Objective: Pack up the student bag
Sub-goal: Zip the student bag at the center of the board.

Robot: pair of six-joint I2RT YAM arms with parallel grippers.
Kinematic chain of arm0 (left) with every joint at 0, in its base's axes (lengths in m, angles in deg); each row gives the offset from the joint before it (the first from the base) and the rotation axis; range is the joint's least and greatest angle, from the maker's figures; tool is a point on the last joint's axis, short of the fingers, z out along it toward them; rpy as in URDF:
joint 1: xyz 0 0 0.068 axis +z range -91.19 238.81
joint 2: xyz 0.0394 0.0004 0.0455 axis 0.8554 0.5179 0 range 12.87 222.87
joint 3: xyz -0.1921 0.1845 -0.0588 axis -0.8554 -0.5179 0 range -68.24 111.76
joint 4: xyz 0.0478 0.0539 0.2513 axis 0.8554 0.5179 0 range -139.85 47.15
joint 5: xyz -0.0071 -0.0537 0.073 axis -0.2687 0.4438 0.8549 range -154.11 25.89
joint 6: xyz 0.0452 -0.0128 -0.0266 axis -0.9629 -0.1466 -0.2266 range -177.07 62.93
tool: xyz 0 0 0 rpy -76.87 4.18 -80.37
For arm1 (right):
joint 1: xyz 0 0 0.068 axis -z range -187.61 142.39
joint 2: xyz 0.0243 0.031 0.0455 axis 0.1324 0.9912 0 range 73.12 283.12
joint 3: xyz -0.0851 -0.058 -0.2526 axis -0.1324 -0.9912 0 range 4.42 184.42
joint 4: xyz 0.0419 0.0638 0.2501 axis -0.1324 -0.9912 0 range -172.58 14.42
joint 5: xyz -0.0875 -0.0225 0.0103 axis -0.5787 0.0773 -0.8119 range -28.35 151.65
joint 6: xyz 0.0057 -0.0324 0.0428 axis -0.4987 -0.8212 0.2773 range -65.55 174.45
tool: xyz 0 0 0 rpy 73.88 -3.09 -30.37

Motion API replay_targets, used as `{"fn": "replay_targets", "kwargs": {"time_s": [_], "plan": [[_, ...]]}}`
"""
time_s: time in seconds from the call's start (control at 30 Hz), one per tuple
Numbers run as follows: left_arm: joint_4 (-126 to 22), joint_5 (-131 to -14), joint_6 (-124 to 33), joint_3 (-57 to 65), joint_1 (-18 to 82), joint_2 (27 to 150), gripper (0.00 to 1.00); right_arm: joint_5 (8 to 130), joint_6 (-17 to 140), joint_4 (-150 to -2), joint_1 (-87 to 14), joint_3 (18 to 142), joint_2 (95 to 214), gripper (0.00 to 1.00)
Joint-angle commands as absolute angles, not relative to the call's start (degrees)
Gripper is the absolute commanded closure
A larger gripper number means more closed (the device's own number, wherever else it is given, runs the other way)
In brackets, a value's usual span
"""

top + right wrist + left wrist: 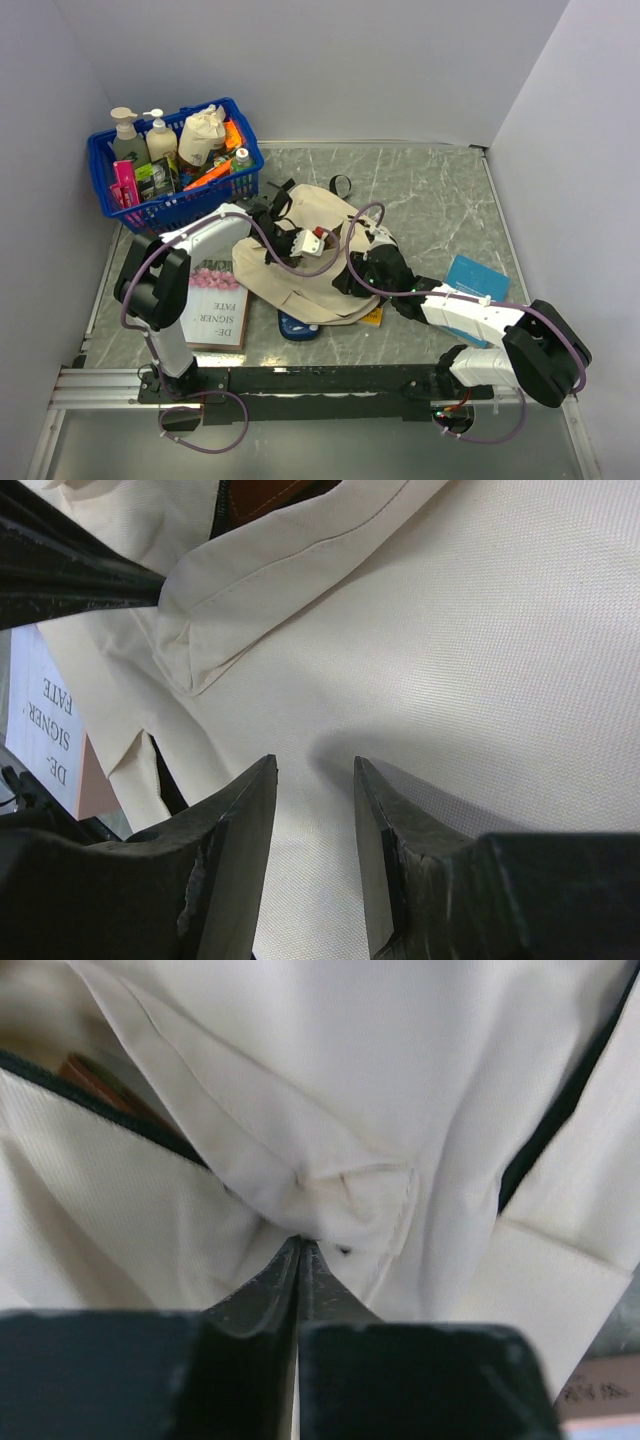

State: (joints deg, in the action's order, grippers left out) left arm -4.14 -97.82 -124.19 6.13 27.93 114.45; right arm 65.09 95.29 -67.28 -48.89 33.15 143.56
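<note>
The cream-beige student bag [305, 215] lies in the middle of the table with black straps at its far end. My left gripper [288, 248] is shut on a fold of the bag's cream flap [345, 1195] at the opening. A brown object [100, 1085] shows inside the opening. My right gripper [350, 275] is open, its tips close above the bag's fabric [480, 630], holding nothing. In the right wrist view the left gripper's fingers [70, 575] pinch the flap at upper left, and the right gripper [315, 768] sits below.
A white book with pink flowers [215, 305] lies left of the bag and also shows in the right wrist view [45, 730]. A blue book [475, 285] lies at the right. A blue basket [190, 205] of bottles stands back left. A dark blue item [298, 326] and a yellow one [372, 317] poke out under the bag's near edge.
</note>
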Motion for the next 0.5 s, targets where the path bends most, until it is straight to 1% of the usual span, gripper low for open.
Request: {"fn": "replay_targets", "kwargs": {"time_s": [0.0, 0.2, 0.33, 0.47], "plan": [[-6.5, -104.7, -121.1, 8.4, 26.9, 115.3, 0.99, 64.0, 95.1, -65.6, -49.1, 32.1, 142.8, 0.57], [-4.0, -105.3, -119.7, 10.7, 27.3, 115.1, 0.99, 63.6, 95.0, -65.3, -49.1, 30.8, 141.9, 0.59], [-3.3, -106.5, -115.9, 15.9, 29.0, 114.7, 0.99, 63.7, 94.8, -64.6, -49.1, 29.7, 142.2, 0.61], [-6.4, -107.2, -111.7, 18.2, 30.4, 114.6, 0.99, 63.8, 94.6, -63.8, -49.2, 28.8, 142.3, 0.64]]}}
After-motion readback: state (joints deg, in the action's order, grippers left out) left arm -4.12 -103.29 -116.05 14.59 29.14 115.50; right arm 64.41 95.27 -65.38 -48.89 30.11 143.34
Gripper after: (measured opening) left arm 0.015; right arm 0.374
